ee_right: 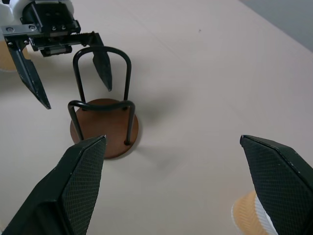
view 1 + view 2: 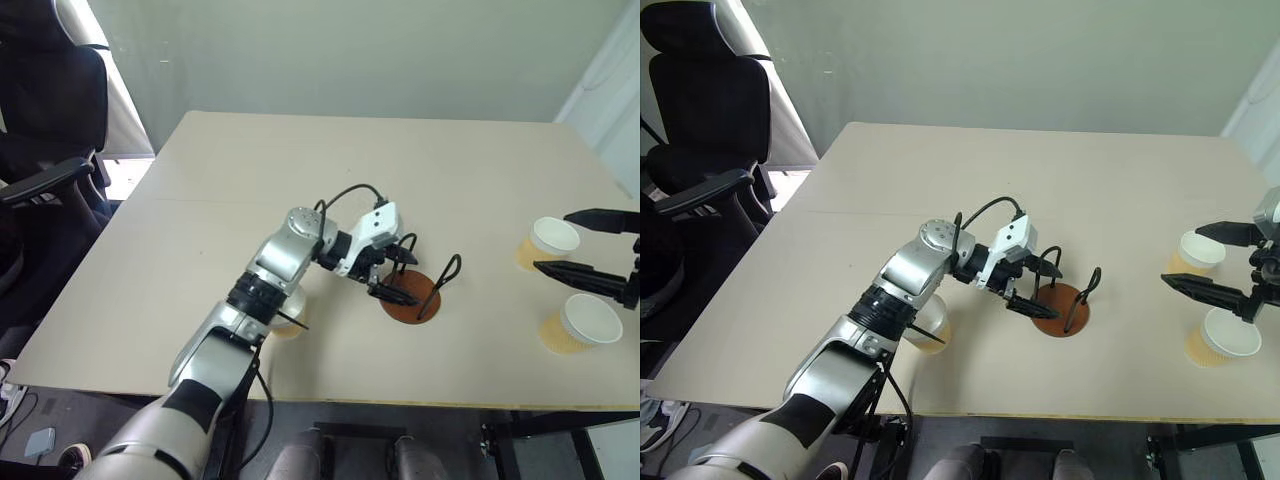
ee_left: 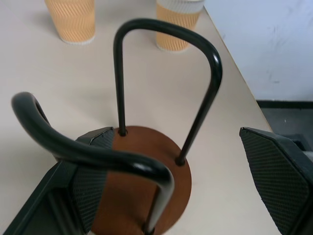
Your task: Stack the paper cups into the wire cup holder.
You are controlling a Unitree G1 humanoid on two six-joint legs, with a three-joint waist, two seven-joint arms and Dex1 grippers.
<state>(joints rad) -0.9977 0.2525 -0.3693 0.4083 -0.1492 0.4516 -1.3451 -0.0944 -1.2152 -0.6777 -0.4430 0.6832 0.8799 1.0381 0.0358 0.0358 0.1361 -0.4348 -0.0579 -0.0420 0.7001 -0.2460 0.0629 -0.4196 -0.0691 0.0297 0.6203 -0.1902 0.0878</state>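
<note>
Wire cup holder (image 2: 415,295) empty; three paper cups (image 2: 549,241) on desk (image 2: 200,220). Left claw (image 1: 66,73) apart astride holder loop; right claw (image 2: 585,245) apart, empty.

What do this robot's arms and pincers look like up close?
The left arm is silver metal with black bands, a white wrist block and a looping black cable. Each gripper, left and right, has two black tapering fingers with cross-hatched textured pads.

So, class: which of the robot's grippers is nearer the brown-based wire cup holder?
Left. The left gripper, open, straddles one loop of the wire cup holder; the right gripper, open, hangs far off between two paper cups.
</note>
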